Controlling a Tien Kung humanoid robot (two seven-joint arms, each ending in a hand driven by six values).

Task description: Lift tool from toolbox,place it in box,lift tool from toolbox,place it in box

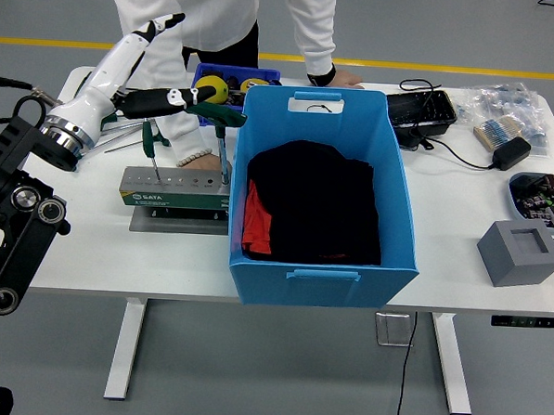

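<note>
I've got the left hand (150, 66) up over the rack (174, 189), fingers spread and holding nothing, thumb stretched toward the big T-handle (210, 112) at its 3 o'clock. That tool stands upright in the rack's right-end hole, just left of the blue box (320, 196), so my guess is it's the next one to lift. A smaller T-handle (148, 141) stands in a hole further left. The person's hand (198, 157) rests at the rack's far edge, probably steadying it so it doesn't tip when a tool comes out. The box is touching the rack's right end, so it's a short carry. It has dark cloth (312, 202) inside, no tool that I can see.
</note>
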